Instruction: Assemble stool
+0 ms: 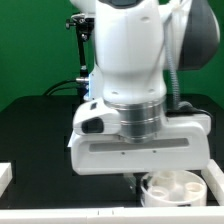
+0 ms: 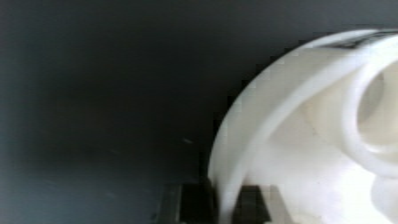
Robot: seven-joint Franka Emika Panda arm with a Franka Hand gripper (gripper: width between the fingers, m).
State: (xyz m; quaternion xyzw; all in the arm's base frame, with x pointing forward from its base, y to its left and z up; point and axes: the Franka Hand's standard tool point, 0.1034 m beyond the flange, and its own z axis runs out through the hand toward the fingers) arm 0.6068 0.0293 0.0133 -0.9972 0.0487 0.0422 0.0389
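White glossy robot arm (image 1: 125, 50), fat rounded cylindrical links. Dark grey section (image 1: 196, 40) at upper joint. Silver-grey ring (image 1: 135, 118) around wrist flange. White boxy hand housing (image 1: 140, 152), rounded corners, long horizontal groove across face. Small dark spot on side lobe. Two dark square-ended fingers (image 2: 263, 203), blurred in wrist view.

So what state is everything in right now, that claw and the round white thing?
seat: hollow side up, no leg standing in it, pinched at its rim.
gripper: shut, clamped on the seat's rim, one finger on each side of it.
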